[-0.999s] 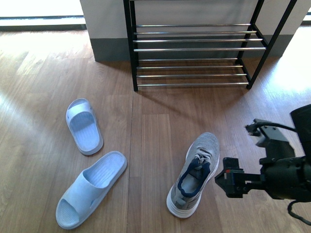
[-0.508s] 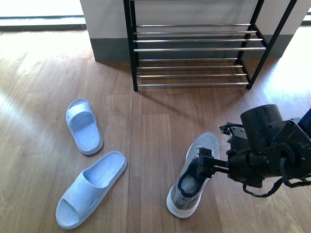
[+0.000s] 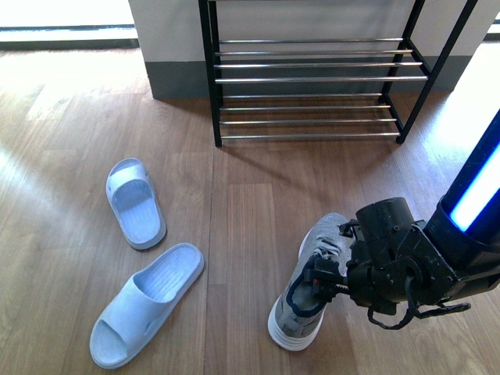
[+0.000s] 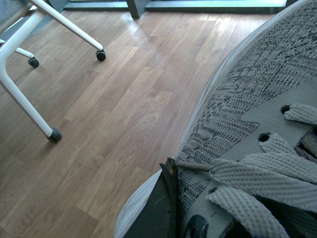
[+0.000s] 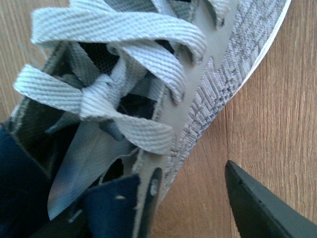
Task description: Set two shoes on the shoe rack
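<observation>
On the wood floor stands a grey sneaker (image 3: 312,273), toe toward the shoe rack (image 3: 312,78) at the back wall. My right gripper (image 3: 324,283) is low at its collar, open. In the right wrist view the sneaker (image 5: 213,84) fills the frame, with one finger (image 5: 257,208) over bare floor beside its outer wall. The other finger is hard to make out. In the left wrist view my left gripper (image 4: 190,208) is shut on a grey sneaker (image 4: 247,99) at its laced side. The left arm is out of the front view. Two pale blue slides (image 3: 134,201) (image 3: 144,301) lie to the left.
White furniture legs on black castors (image 4: 29,106) stand on the floor in the left wrist view. A grey skirting and white wall (image 3: 172,78) run behind the rack. Bare floor lies between the sneaker and the rack.
My right arm has swung left from the floor's right side to the grey sneaker and lowered its gripper at the collar. The sneaker and the slides have not moved.
</observation>
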Available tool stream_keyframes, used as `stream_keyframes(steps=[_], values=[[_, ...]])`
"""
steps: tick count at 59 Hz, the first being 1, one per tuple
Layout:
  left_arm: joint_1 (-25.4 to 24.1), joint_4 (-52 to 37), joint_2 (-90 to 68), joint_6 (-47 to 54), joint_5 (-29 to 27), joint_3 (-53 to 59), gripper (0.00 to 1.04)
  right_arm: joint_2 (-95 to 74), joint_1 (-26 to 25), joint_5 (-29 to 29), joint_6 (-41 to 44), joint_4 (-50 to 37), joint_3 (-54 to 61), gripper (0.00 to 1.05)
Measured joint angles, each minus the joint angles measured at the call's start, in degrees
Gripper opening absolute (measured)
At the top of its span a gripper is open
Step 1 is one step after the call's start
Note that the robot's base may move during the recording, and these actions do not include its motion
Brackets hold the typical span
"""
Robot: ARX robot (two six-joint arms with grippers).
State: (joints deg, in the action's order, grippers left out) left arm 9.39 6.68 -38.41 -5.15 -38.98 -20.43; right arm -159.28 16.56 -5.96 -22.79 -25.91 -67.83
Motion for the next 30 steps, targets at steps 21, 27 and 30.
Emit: stream_keyframes(steps=[21, 27, 30], values=[[0.0, 0.0, 0.0, 0.0, 0.0, 0.0, 0.02, 1.4, -1.7, 0.9, 0.9, -0.3, 1.4, 0.01], [0.0, 0.0, 0.0, 0.0, 0.0, 0.0, 0.02, 5.5, -5.2, 0.5, 3.0, -1.8, 5.5, 0.01], [0.0, 0.0, 0.0, 0.0, 0.0, 0.0, 0.02, 9.4, -7.1, 0.7, 4.8, -3.3, 8.8, 0.01]])
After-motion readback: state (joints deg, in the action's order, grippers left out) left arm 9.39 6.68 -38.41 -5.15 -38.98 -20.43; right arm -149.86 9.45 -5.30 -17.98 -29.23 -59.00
